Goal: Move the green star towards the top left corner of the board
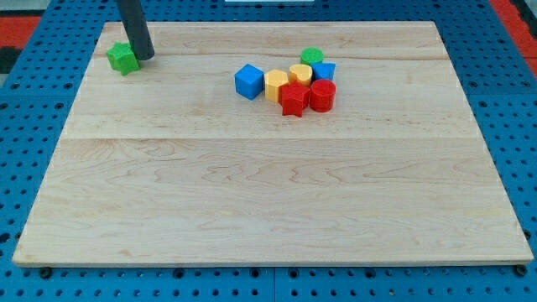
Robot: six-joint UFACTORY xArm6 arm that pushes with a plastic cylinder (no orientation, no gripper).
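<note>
The small green star-shaped block (122, 58) is lying near the top left corner of the pale wooden tabletop (268, 201). My tip (144, 57) is resting just beside it on the view's right, seemingly touching it. No gripper is showing, only the rod. Other coloured blocks are clustering well apart toward the view's right.

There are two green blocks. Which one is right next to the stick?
The green star near the view's top left corner. My tip sits right against its right side. The other green block is far off, at the back of the cluster of coloured blocks.
</note>
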